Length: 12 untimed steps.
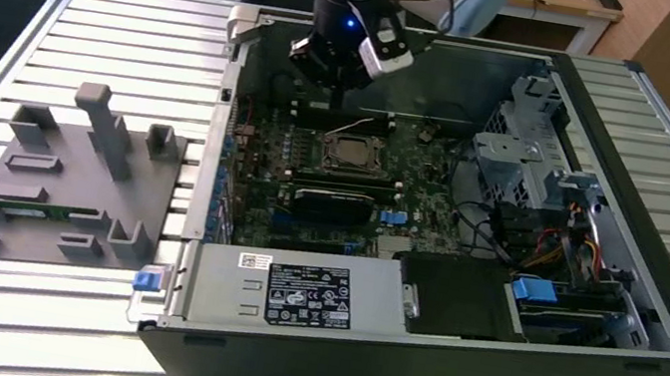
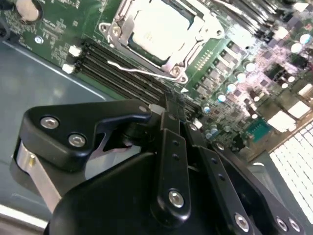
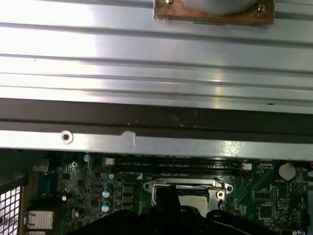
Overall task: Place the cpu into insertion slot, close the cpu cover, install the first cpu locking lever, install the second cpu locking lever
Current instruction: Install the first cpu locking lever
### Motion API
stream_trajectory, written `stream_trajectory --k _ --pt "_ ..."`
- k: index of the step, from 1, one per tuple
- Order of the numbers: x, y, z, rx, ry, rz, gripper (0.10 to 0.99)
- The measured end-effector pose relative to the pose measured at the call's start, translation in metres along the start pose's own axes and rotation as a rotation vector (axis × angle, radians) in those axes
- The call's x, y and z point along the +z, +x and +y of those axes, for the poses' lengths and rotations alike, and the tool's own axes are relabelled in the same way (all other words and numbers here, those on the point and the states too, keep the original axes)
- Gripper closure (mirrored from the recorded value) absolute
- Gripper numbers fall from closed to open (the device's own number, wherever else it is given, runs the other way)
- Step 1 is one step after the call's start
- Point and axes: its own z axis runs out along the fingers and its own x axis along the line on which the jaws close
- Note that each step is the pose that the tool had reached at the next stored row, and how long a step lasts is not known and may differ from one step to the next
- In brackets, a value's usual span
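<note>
In the exterior view, the gripper point(image 1: 337, 100), pressed together and empty, hangs near the cpu point(image 1: 350, 156), which is already seated. In the second wrist view, the cpu cover point(image 2: 194, 41) lies closed just ahead of the gripper. One locking lever point(image 2: 139, 71) seems not yet latched. In the first wrist view, the cover frames the cpu just beyond the gripper.

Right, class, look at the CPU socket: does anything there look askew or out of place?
Nothing is plainly wrong. The cpu lies flat inside the cpu cover. One thin wire locking lever stands raised at a slant over the memory slots, slightly bowed; it is not hooked.
</note>
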Motion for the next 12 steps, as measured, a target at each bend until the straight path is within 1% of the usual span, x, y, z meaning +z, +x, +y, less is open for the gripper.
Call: stream_trajectory --k 1,4,5,8,12 --pt "0.0012 -0.0015 -0.0001 0.0 0.0 -0.0001 0.98" --pt "0.0055 -0.0057 -0.0005 0.003 -0.008 -0.0002 0.98" --pt "0.0072 -0.0072 -0.0007 0.003 -0.009 0.0005 0.98" --pt "0.0124 -0.0121 -0.0011 0.004 -0.009 0.0056 0.98" --pt "0.0172 -0.0163 -0.0015 0.005 -0.01 0.0141 0.98"
